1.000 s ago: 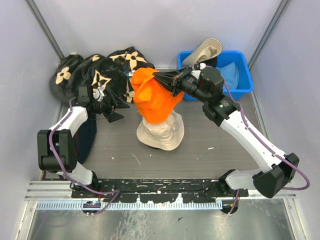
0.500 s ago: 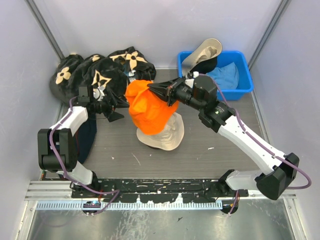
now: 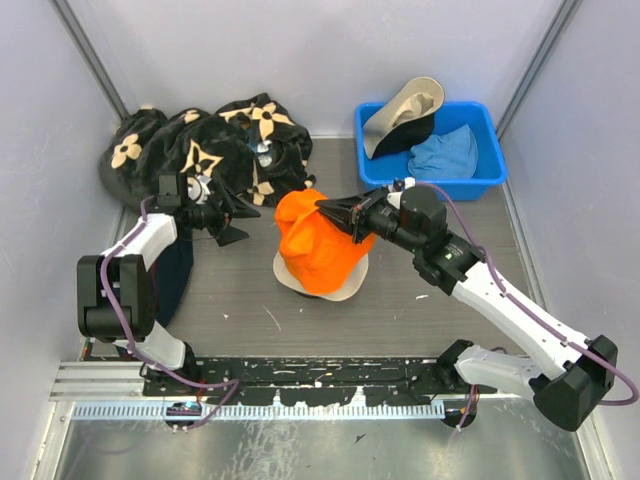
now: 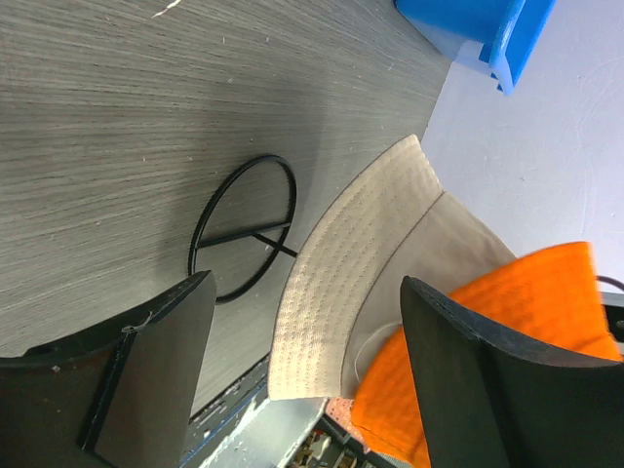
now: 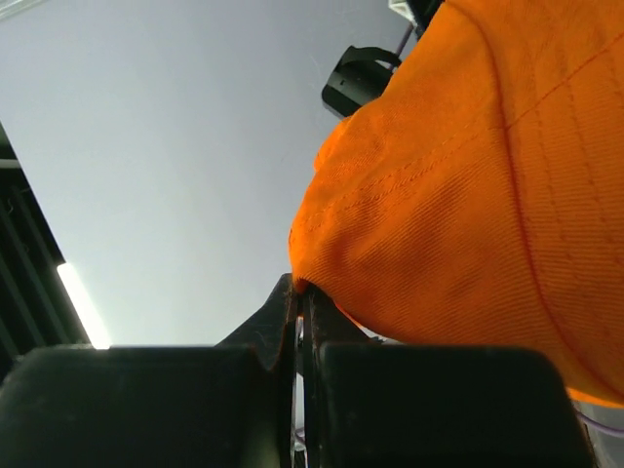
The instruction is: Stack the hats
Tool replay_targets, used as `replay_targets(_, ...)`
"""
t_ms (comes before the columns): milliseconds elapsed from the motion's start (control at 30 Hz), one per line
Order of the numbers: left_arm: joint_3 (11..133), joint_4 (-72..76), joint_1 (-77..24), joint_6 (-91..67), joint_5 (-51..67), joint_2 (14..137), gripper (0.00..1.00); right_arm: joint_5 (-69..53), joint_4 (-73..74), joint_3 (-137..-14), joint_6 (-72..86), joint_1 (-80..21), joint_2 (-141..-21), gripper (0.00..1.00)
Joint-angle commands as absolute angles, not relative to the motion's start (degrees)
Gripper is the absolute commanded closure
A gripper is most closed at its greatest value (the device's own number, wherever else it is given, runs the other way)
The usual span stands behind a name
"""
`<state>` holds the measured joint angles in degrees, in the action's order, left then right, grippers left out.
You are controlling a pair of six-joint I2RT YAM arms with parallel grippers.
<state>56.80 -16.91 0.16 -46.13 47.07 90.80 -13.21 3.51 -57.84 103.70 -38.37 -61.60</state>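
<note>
An orange hat (image 3: 315, 245) rests draped over a beige hat (image 3: 347, 288) in the middle of the table; only the beige brim shows. My right gripper (image 3: 327, 209) is shut on the orange hat's upper edge, and in the right wrist view the orange hat (image 5: 487, 185) is pinched in the right gripper (image 5: 304, 297). My left gripper (image 3: 236, 219) stands open to the left of the hats, holding nothing. In the left wrist view the beige hat brim (image 4: 341, 283) and the orange hat (image 4: 531, 302) lie beyond the open left gripper (image 4: 307, 380).
A blue bin (image 3: 488, 176) at the back right holds a light blue hat (image 3: 445, 152) and a tan hat (image 3: 402, 103) over something black. A black cloth with tan flowers (image 3: 205, 145) lies back left. A dark garment (image 3: 178, 275) lies under the left arm. A black wire ring (image 4: 244, 229) lies on the table.
My right gripper has come down and toward the front with the orange hat, settling it over the beige hat. The left arm has not moved.
</note>
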Motion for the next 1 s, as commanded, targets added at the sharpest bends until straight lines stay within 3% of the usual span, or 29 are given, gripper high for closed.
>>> replay_targets(0,55.83,-16.23,0.0,-45.88,48.45,91.36,0.16,-11.69,1.29,-54.47,104.41,-37.65,-58.41,0.99)
replay_targets(300,55.79,-17.21,0.0,-45.4,48.43,90.88,0.16,-14.38,-1.59,-48.41,103.36,-33.76,-56.63,0.95)
replay_targets(333,55.82,-17.38,0.0,-45.29,48.43,90.8,0.16,-14.75,-2.0,-47.8,103.32,-33.21,-56.36,0.92)
replay_targets(533,55.6,-17.94,0.0,-45.06,48.3,90.21,0.16,-17.16,-1.15,-46.9,100.59,-29.36,-54.75,0.51)
replay_targets(633,55.58,-18.04,0.0,-45.32,48.44,89.89,0.16,-18.75,2.31,-47.43,97.45,-26.9,-53.87,0.41)
replay_targets(967,55.69,-16.01,-0.35,-48.95,50.39,88.38,0.21,-30.45,10.93,-49.28,72.06,-15.69,-53.07,0.38)
